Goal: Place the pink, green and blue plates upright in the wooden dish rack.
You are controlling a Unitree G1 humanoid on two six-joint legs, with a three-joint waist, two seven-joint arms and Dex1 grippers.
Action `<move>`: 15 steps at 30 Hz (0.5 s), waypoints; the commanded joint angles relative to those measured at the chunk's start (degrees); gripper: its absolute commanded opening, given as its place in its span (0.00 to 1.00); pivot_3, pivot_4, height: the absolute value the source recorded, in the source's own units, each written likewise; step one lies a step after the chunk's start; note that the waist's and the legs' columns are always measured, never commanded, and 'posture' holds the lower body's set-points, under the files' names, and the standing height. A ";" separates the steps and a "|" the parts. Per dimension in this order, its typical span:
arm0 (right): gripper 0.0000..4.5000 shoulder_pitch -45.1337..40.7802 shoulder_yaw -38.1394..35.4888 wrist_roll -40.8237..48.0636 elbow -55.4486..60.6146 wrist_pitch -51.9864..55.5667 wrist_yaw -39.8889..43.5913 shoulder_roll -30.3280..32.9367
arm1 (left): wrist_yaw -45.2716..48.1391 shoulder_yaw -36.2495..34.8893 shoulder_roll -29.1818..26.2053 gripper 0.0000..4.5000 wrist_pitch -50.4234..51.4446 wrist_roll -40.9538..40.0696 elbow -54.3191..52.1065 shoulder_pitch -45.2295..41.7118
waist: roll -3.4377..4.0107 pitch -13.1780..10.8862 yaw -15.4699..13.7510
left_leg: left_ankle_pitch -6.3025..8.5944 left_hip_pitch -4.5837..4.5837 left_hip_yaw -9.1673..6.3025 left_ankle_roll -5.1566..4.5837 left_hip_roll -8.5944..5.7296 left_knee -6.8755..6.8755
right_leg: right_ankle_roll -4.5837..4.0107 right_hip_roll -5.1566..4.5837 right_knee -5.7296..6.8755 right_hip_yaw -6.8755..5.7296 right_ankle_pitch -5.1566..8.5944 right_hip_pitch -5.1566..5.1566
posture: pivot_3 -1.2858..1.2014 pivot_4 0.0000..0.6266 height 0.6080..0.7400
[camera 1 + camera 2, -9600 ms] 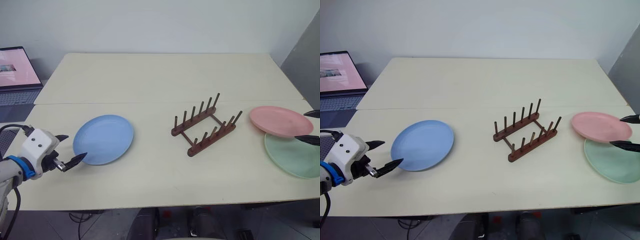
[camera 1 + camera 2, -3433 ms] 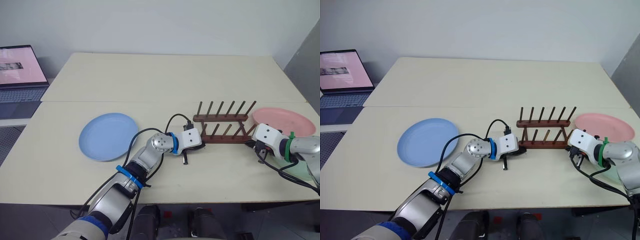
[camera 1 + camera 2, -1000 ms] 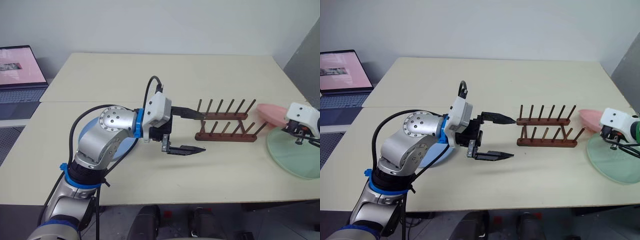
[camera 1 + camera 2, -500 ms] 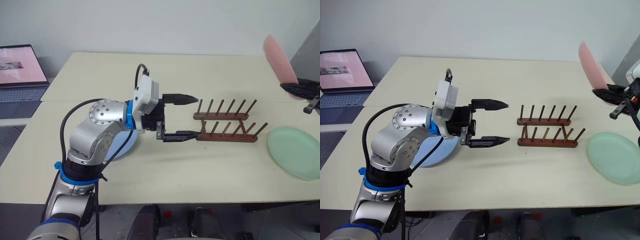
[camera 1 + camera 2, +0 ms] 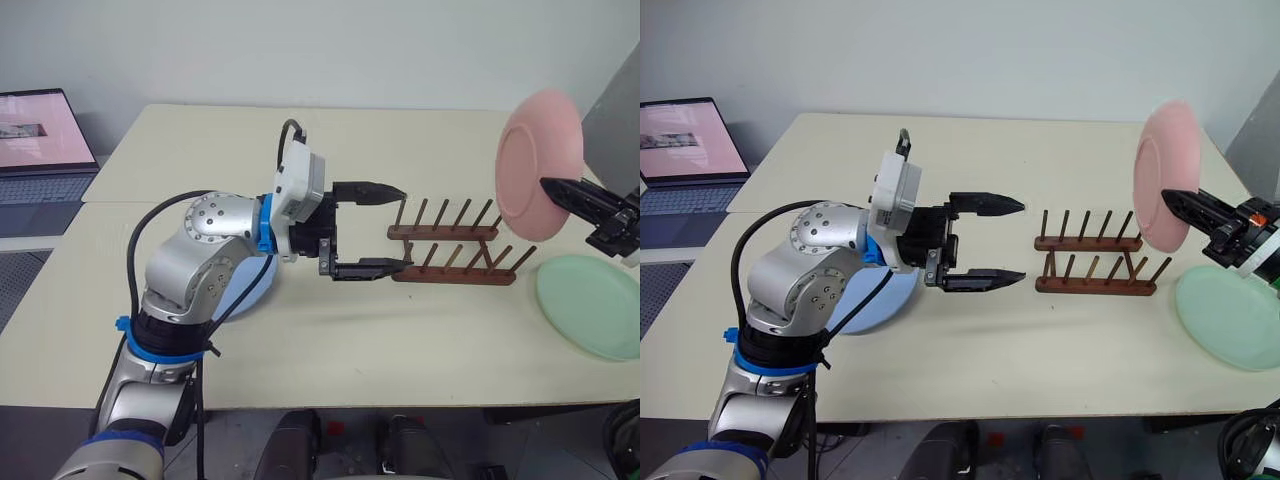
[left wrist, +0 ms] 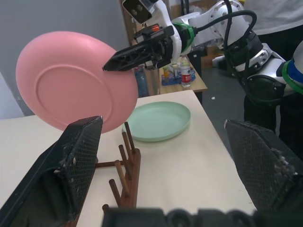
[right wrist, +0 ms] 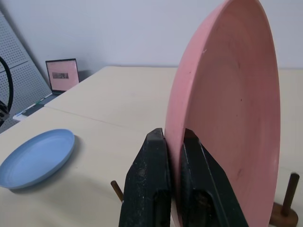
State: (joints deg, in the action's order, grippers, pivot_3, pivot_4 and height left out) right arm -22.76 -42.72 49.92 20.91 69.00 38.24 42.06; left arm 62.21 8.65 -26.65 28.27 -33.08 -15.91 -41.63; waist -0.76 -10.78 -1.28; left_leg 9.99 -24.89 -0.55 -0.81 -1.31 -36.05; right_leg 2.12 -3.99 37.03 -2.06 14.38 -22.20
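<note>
Item 1. Pink plate (image 5: 538,163): held on edge, upright, in the air above the right end of the wooden dish rack (image 5: 455,250); clear of the pegs and of the tabletop (image 5: 400,340). Its underside faces the left arm.

Item 2. Right pincer (image 7: 175,187): fingers together, clamped on the pink plate's rim, one finger on each face. It reaches in from the right side of the tabletop, roughly level.

Item 3. Left pincer (image 5: 372,229): fingers wide apart, nothing between them, pointing level toward the rack's left end. One fingertip lies close to the near rail's end; contact cannot be told. The other is raised over the far rail's end.

Item 4. Wooden dish rack: dark brown, two parallel rails with upright pegs, standing on the tabletop right of centre. No plate in it.

Item 5. Green plate (image 5: 588,304): lying flat on the tabletop near the right edge, just beside the rack's right end, apart from it.

Item 6. Blue plate (image 5: 880,296): lying flat on the tabletop, left of centre, partly hidden behind the left arm.

Item 7. Laptop (image 5: 38,143): open, screen lit, on a separate surface off the tabletop's far left corner.
</note>
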 commanded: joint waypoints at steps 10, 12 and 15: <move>0.00 -0.88 2.71 1.97 -10.98 -3.64 -0.62 3.91 | 0.67 1.09 2.12 1.00 -1.54 0.62 -0.03 -1.24 | 0.00 0.00 0.06 | 0.00 0.00 0.02 -0.01 0.00 0.00 | 0.06 0.04 0.00 0.01 0.01 -0.01 | 0.52 0.24 1.00; 0.00 -1.09 3.95 1.56 -12.48 -4.19 -0.68 4.39 | 0.68 1.18 2.29 1.00 -1.64 0.73 -0.05 -1.14 | 0.00 0.00 0.06 | 0.00 0.00 0.03 -0.01 0.00 0.00 | 0.07 0.05 0.00 0.01 0.01 -0.01 | 0.52 0.24 1.00; 0.07 -1.45 4.48 2.31 -13.29 -4.20 -1.02 4.69 | 0.64 1.44 2.51 1.00 -1.88 1.04 0.00 -0.99 | 0.00 0.00 0.04 | 0.00 0.00 0.03 -0.02 0.00 0.01 | 0.07 0.05 0.00 0.01 0.01 -0.01 | 0.52 0.24 1.00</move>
State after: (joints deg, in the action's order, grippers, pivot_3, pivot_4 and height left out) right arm -23.23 -37.40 51.49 6.94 66.24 37.30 45.27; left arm 62.89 9.78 -24.49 27.33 -32.32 -15.18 -41.70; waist -0.76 -10.78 -1.24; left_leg 9.99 -24.89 -0.52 -0.82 -1.31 -36.04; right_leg 2.19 -3.94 37.03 -2.05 14.39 -22.20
